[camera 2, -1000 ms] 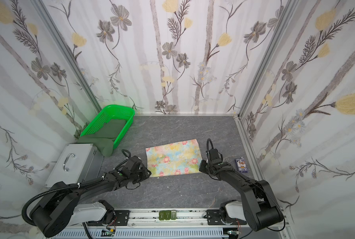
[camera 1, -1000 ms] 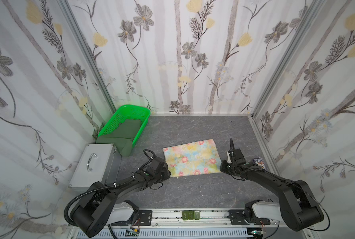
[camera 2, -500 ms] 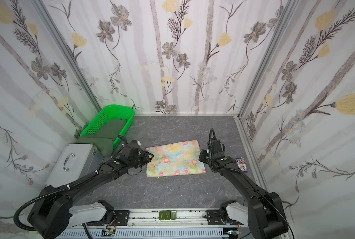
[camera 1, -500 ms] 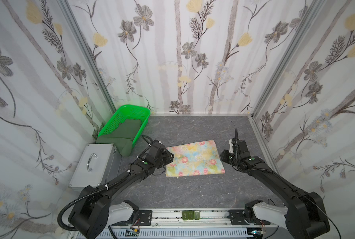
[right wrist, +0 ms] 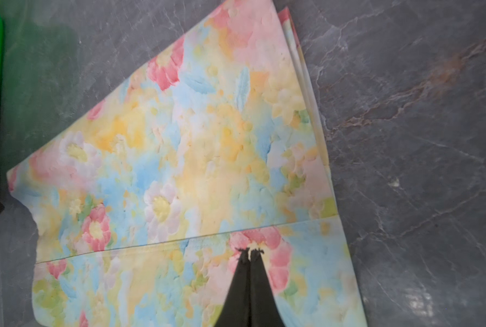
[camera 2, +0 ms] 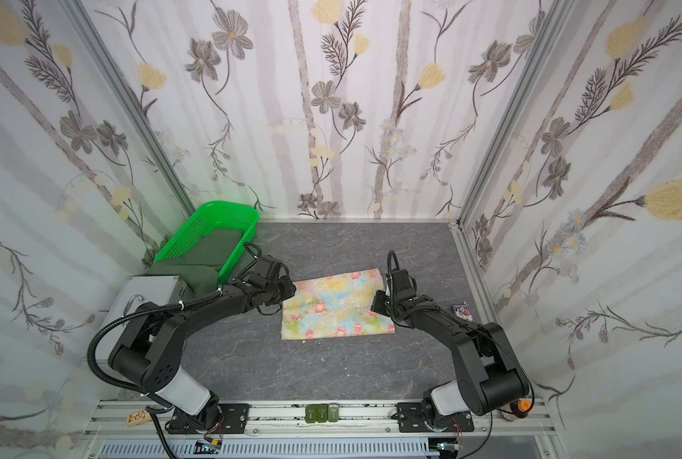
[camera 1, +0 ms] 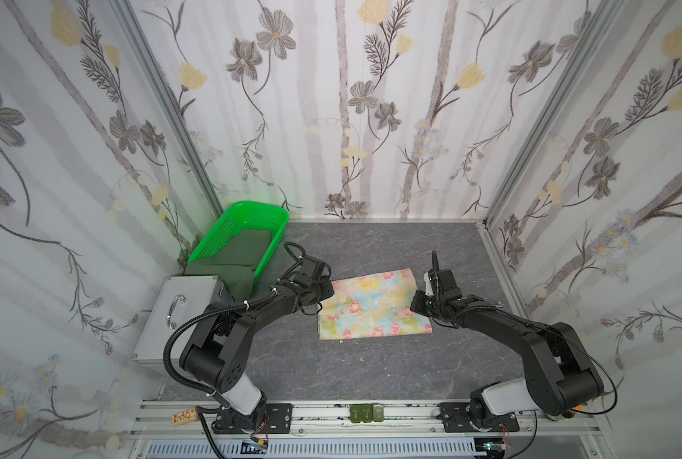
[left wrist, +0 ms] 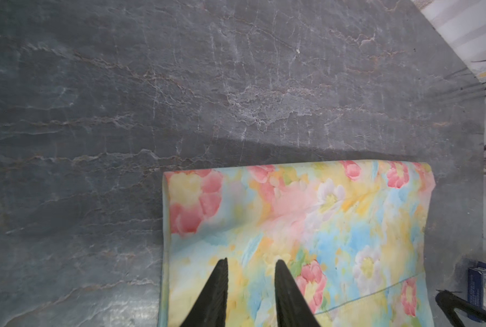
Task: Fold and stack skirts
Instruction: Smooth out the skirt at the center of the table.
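The flowered skirt is lying folded in the middle of the table. The left claw is hovering over the skirt's nine o'clock edge, fingers parted and gripping nothing. The right claw is sitting clenched over its three o'clock edge, with no cloth visibly pinched. The dark green skirt is spilling from the basket at ten o'clock.

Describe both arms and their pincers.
The left arm and right arm: matte black, rounded joints, grey-white base shells. A ribbed black hose loops off the left; a thin black cable tops the right wrist. The left pincer and right pincer: slim, tapering black fingers.
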You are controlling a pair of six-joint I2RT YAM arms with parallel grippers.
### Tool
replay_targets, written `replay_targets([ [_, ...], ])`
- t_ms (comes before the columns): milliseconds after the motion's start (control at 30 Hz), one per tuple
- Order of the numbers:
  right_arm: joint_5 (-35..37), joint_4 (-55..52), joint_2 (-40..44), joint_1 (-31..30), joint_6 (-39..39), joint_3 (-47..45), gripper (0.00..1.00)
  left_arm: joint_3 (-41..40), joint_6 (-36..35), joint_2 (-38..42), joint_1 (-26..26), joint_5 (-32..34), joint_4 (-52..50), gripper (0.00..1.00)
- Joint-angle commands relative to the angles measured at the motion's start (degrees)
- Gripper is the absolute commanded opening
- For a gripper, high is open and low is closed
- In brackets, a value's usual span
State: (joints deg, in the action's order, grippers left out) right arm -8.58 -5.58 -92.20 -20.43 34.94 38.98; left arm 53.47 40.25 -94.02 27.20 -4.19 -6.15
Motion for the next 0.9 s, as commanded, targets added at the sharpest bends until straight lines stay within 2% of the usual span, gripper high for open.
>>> replay_targets([
  [0, 1.3, 2.1, -0.1, 0.0, 1.4, -2.0, 0.03, 1.4, -1.8, -2.1, -1.0, 1.5, 2.5, 0.30],
  [233, 3.0, 1.4, 0.4, -0.3, 2.8, -4.9, 0.00, 4.4, -3.1, -6.8, -1.5, 0.4, 5.6, 0.28],
  [467, 4.0, 0.7, 0.4, -0.8, 3.1, -6.0, 0.00, 3.1, -2.8, -10.0, -1.7, 0.2, 9.4, 0.26],
  [867, 4.6, -0.4, 2.5, -1.9, 4.3, -7.7, 0.00, 1.8, -3.9, -11.2, -1.7, 0.3, 13.9, 0.25],
])
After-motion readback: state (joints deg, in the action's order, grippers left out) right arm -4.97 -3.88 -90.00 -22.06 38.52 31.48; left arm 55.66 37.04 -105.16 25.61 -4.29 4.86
